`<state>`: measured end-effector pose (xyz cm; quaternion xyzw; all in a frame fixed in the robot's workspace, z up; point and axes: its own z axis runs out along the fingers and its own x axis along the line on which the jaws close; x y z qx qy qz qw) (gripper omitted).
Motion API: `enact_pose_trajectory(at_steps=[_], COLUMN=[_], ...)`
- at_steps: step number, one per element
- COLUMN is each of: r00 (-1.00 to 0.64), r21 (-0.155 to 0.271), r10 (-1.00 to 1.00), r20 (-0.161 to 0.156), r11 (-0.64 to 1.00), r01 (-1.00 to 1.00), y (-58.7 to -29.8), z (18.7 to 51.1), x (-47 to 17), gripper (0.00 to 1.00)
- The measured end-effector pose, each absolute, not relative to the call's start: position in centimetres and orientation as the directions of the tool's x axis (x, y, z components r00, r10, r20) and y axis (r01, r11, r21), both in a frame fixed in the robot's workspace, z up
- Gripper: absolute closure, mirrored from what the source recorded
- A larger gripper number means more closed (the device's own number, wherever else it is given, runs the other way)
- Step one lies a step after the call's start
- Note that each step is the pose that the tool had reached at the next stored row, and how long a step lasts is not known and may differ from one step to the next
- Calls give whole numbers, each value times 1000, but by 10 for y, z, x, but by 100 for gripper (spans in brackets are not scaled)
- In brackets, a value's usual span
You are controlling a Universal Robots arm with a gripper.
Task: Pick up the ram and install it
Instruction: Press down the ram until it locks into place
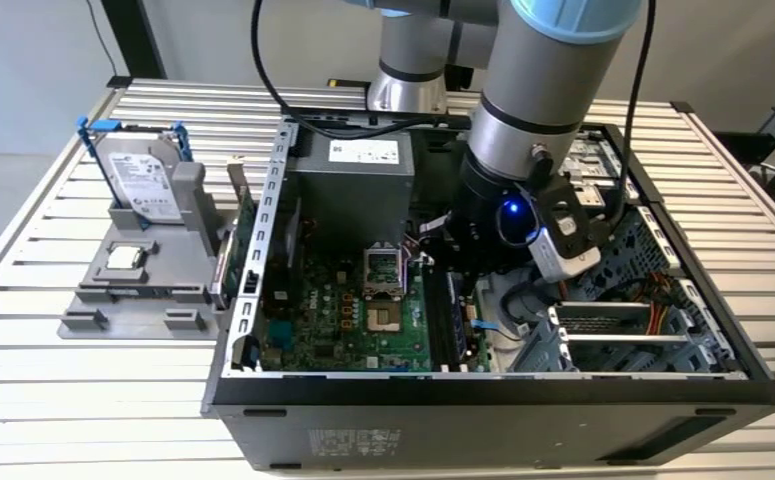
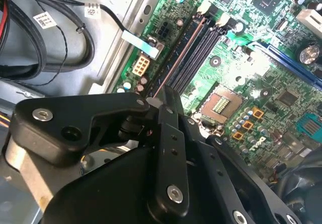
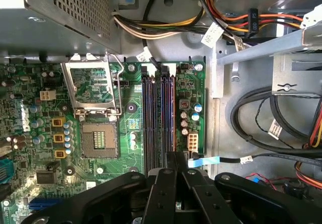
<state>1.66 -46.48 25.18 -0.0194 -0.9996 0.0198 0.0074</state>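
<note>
A slatted metal table [image 1: 40,420] carries an open computer case [image 1: 494,420] lying on its side, and the robot arm [image 1: 547,90] reaches down into it from twelve o'clock in the exterior view. Outside the case, at about nine o'clock from the arm, sits a grey holder [image 1: 147,290] with a hard drive [image 1: 140,180] standing in a blue frame. Inside the case the green main board [image 1: 347,310] lies flat. The claw [image 3: 176,158] hangs low over the board, right above the far end of the four long memory slots [image 3: 158,113]. In both wrist views its fingers look brought together with nothing between them, so I judge it clenched and empty. One of the slots looks filled along its length, with a stick standing in it. The ram [image 1: 244,235] seems to be the thin stick standing on its long edge in the memory slot, right under the claw. A small square silver chip [image 1: 126,257] rests on the holder, at about seven o'clock from the hard drive. By this reading most of the task is done: the ram has been picked up and set in its slot, and at most pressing it home remains.
</note>
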Motion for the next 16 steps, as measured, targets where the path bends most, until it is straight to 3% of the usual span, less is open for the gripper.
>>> enact_pose_trajectory(at_steps=[16], r00=[-999], r21=[-40], r10=[39], r20=[14], r11=[998], r01=[39], y=[-465], z=[252], x=[17], gripper=[100])
